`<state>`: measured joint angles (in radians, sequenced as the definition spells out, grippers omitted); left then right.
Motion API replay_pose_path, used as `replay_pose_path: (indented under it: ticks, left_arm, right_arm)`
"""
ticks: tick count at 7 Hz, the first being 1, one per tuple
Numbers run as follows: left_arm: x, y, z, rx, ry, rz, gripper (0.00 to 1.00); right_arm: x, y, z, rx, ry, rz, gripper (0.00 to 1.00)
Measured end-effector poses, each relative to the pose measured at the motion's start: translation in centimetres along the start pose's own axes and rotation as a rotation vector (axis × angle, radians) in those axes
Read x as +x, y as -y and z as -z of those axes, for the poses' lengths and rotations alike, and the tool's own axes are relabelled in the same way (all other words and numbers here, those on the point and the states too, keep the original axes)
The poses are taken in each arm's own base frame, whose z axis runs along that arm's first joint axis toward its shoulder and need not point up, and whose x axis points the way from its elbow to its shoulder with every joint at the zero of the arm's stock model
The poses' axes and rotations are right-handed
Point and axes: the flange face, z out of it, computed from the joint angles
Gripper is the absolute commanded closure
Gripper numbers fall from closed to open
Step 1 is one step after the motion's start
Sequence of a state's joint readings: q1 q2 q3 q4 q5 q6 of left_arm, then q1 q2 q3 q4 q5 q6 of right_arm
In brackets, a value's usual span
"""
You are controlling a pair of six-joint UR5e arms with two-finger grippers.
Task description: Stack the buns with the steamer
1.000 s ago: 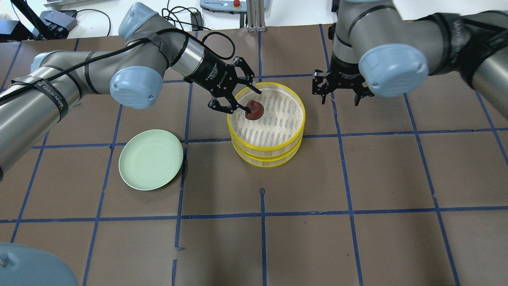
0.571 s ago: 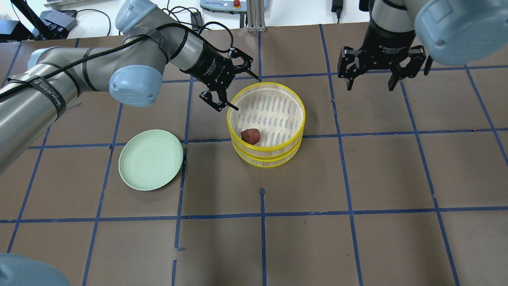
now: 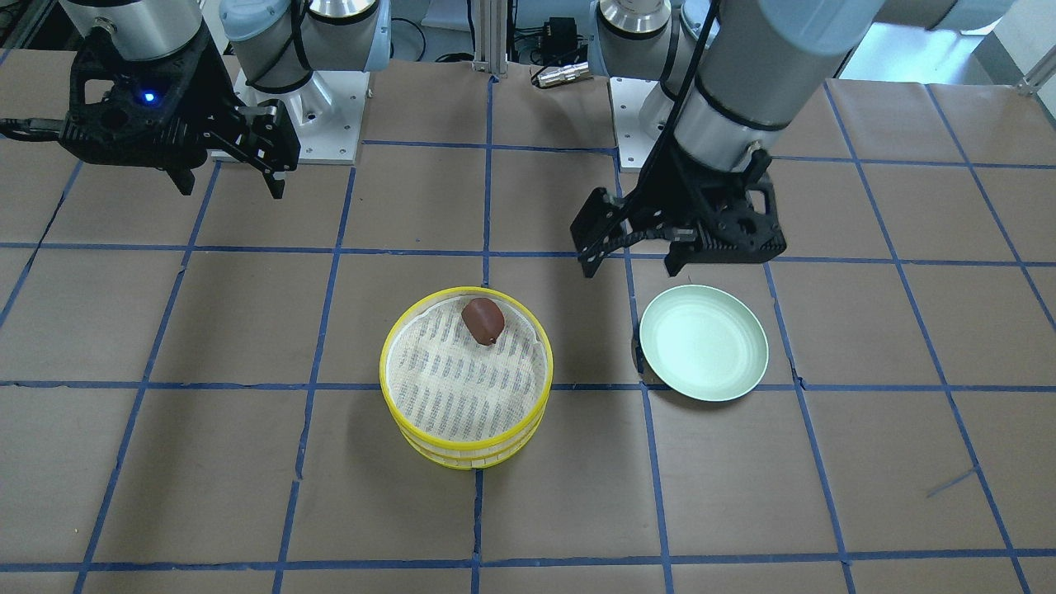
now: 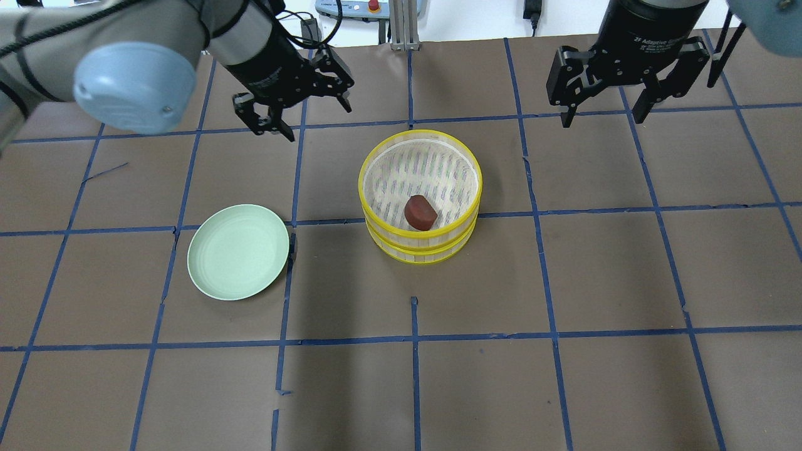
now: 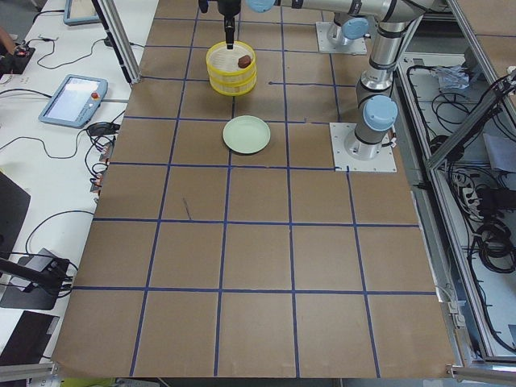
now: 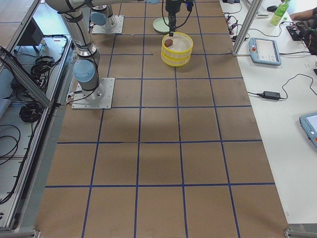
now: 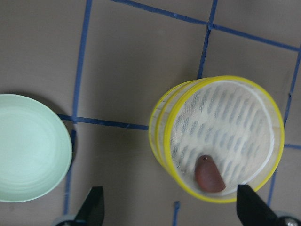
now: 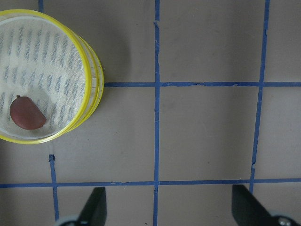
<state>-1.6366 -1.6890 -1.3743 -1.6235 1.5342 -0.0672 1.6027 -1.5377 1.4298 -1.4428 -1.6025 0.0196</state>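
Brown bench [image 4: 564,282]. Stacked two-tier steamer [image 4: 418,133] stands low between both hands, touching neither. Green plate [image 4: 238,250] lies below the left hand [image 4: 316,119]. It and the right hand [image 4: 603,119] hang high, spread wide, holding nothing. Reddish bun [image 4: 420,213] rests in the top tier, well apart from both.

I see the yellow-rimmed round steamer [image 4: 416,169] standing upright near the middle of the brown counter [image 4: 564,282]. Its two shallow tiers are stacked one squarely on the other, and the upper one is open at the top, so its white slatted floor shows. A single reddish-brown oval bun [image 4: 420,212] lies on that upper floor, off-centre and close to the rim on the robot's side. From my wrist views it looks smooth and matte, rounded at one end and narrowing toward the other.
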Motion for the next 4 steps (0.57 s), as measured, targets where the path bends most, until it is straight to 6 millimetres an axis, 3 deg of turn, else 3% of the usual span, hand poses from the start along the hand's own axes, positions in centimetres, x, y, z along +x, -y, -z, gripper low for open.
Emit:
replay_pose_path:
  ticks: [2, 4]
  left_arm:
    - [-1.1, -2.0, 1.0, -0.033, 0.053, -0.061, 0.00]
    - [-2.5, -3.5, 0.2, -0.036, 0.057, -0.059, 0.00]
  right_arm:
    - [0.0, -0.1, 0.3, 0.006, 0.011, 0.005, 0.00]
    - [0.0, -0.5, 0.7, 0.012, 0.024, 0.009, 0.00]
